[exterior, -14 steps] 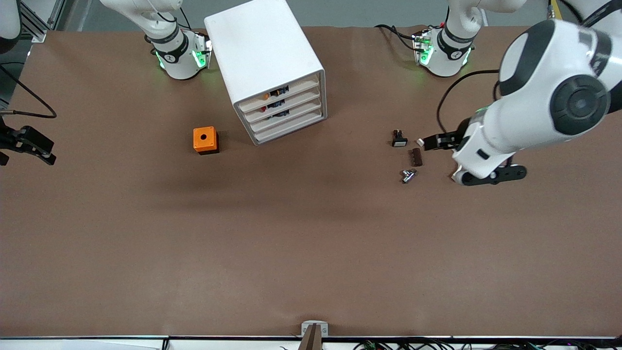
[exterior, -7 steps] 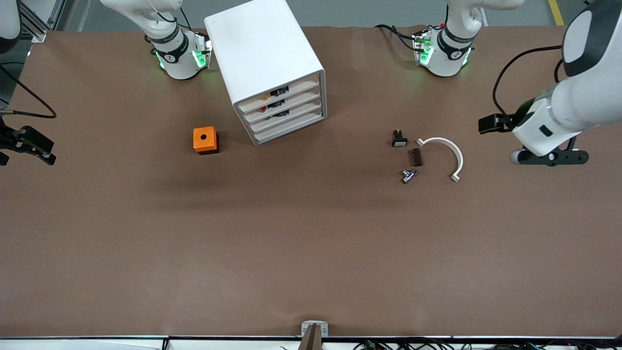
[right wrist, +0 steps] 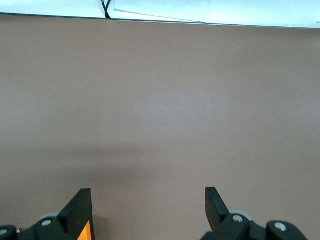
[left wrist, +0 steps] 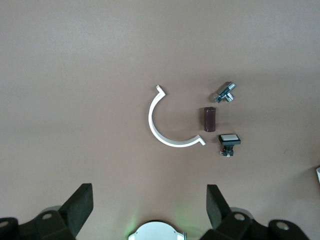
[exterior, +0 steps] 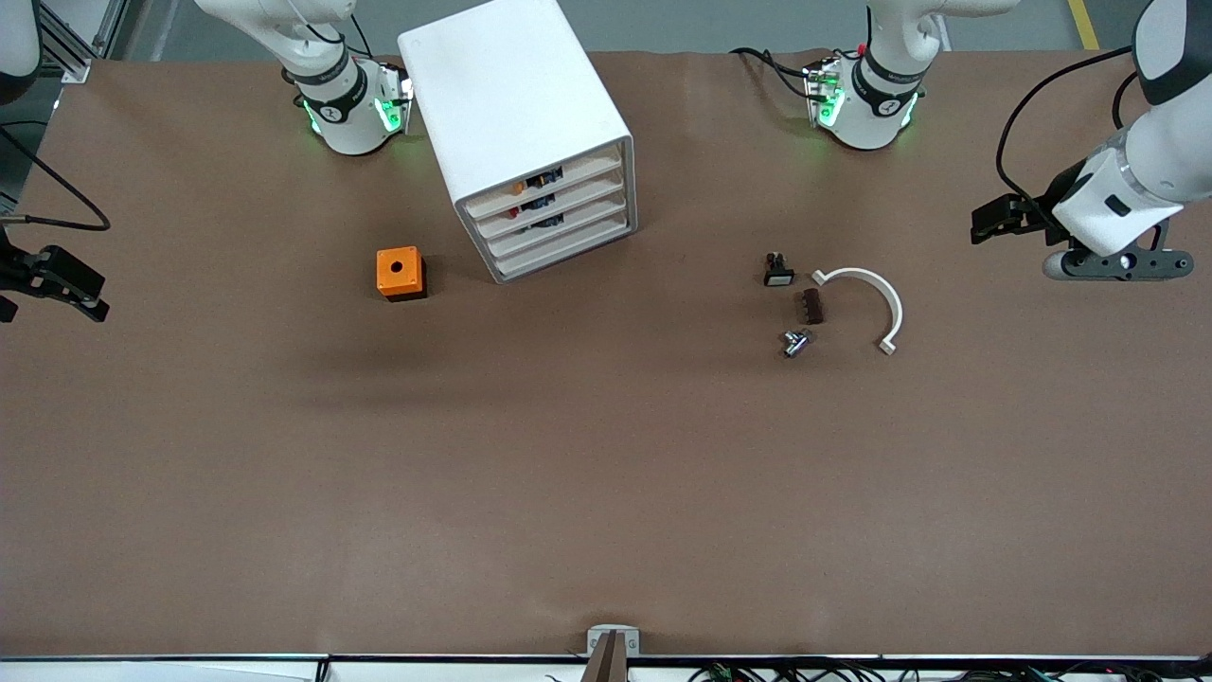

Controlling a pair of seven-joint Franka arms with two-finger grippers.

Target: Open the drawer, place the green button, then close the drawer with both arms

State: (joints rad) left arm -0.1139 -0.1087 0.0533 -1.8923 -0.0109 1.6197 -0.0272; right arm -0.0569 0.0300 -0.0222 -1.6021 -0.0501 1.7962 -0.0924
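Observation:
The white drawer cabinet (exterior: 516,114) stands at an angle between the two arm bases, and all its drawers (exterior: 554,216) are pushed in. The button is among the small parts on the table. My left gripper (exterior: 1117,267) hangs open and empty over the table at the left arm's end, off to the side of a cluster of small parts; in the left wrist view its jaws (left wrist: 150,192) stand wide with a white arm base showing between them. My right gripper (exterior: 52,279) waits open and empty at the right arm's end (right wrist: 148,195).
The cluster holds the black button with a white rectangular face (exterior: 777,272) (left wrist: 229,140), a brown block (exterior: 810,306) (left wrist: 209,118), a silver fitting (exterior: 795,342) (left wrist: 224,92) and a white curved piece (exterior: 866,289) (left wrist: 152,122). An orange box with a hole (exterior: 399,272) sits beside the cabinet.
The left arm has swung away from over the small parts toward its end of the table, uncovering the white curved piece. The right arm has not moved.

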